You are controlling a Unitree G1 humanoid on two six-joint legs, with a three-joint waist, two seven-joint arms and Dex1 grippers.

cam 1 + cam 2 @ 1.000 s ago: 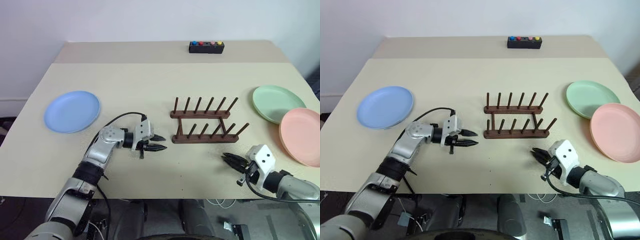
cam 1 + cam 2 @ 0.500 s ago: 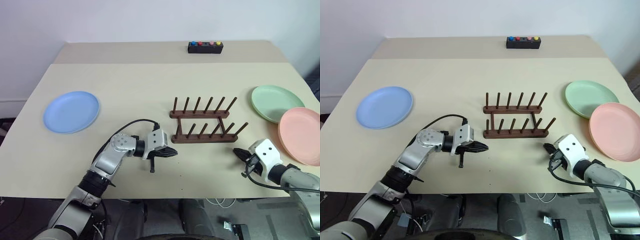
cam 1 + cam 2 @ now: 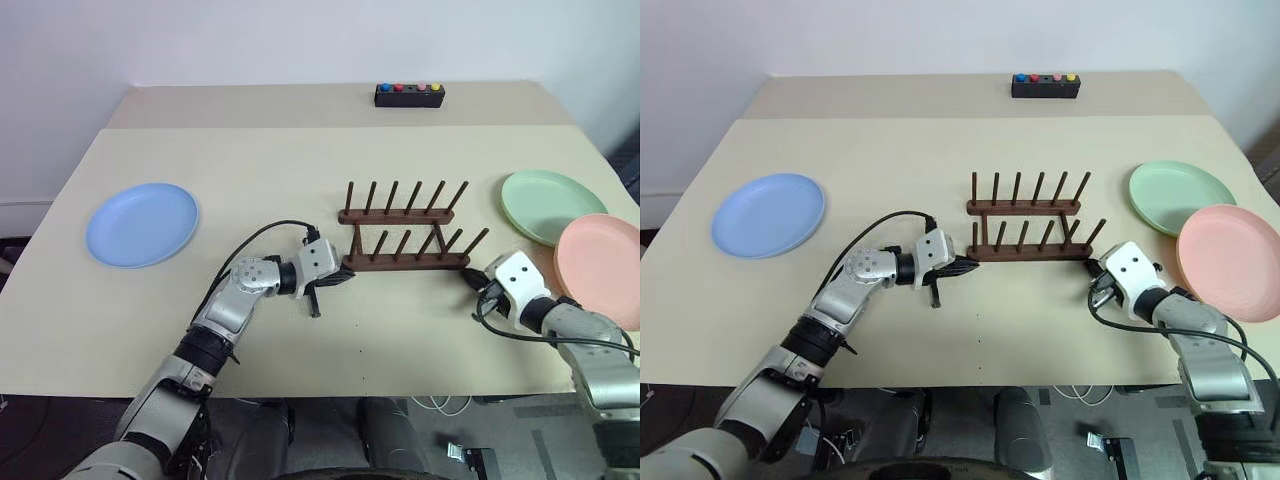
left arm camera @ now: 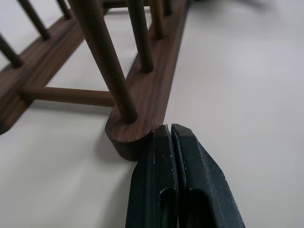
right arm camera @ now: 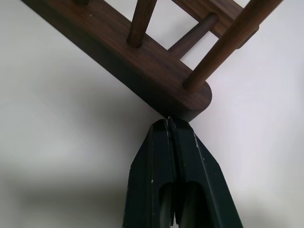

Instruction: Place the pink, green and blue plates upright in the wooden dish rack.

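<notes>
A beige table (image 3: 300,170) carries the dark wooden dish rack (image 3: 404,240) near its middle, standing with no plate in it, its two base bars running side by side and a row of thin pegs rising from each. The left gripper (image 3: 338,281) has its two black fingers pressed together, and in the left wrist view the fingertips (image 4: 167,137) meet the rounded end of the rack's nearer bar at the rack's left end. The right gripper (image 3: 470,279) is likewise closed with nothing between its fingers, and in the right wrist view its fingertips (image 5: 168,126) touch the rounded corner of the same nearer bar at the rack's right end, so the rack sits between the two closed grippers. The blue plate (image 3: 142,223) lies flat on the table well to the left of the rack, apart from both arms. The green plate (image 3: 545,205) lies flat to the right of the rack, toward the table's right edge, and the pink plate (image 3: 600,268) lies flat just nearer the robot than the green one; its rim overlaps the green plate's near edge. A small black box with coloured buttons (image 3: 410,94) sits at the far side of the table, well behind the rack. A black cable loops from the left arm's wrist over the table surface
</notes>
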